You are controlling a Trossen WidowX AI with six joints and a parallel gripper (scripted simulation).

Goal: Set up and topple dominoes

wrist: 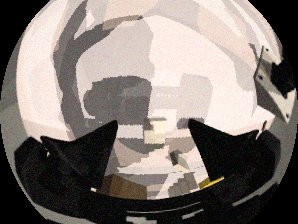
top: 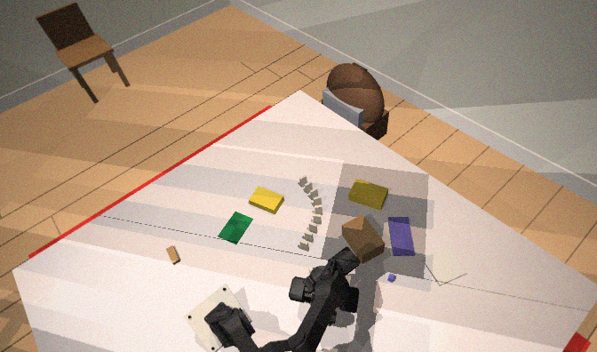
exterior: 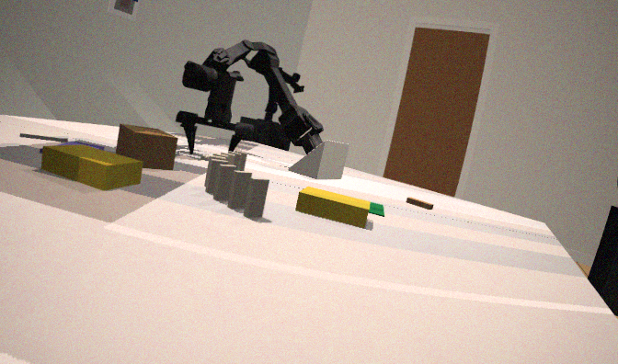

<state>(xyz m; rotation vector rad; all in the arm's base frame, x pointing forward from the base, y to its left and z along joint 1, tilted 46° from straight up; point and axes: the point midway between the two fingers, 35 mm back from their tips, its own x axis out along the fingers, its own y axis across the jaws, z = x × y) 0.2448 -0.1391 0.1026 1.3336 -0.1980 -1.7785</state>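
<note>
Several grey dominoes [top: 317, 201] [exterior: 236, 189] stand in a curved row; part of the row shows at the bottom of the wrist view [wrist: 180, 190]. One pale loose domino [wrist: 155, 132] appears to lie on the table, between the fingertips as the wrist view sees them. My gripper [exterior: 211, 152] [wrist: 153, 123] is wide open and points down, low over the table beyond the row's arm-side end. It holds nothing, and both fingers look apart from the domino. The arm hides most of this spot in the top view. I cannot make out a second loose domino.
A brown block [top: 362, 241] [exterior: 147, 148] stands close to the gripper. Yellow blocks flank the row, one on the left [top: 266, 199] and one on the right [top: 368, 195]. A green plate [top: 235, 228], purple plate [top: 401, 236], small blue cube [top: 391, 277] and small tan block [top: 172, 254] lie around.
</note>
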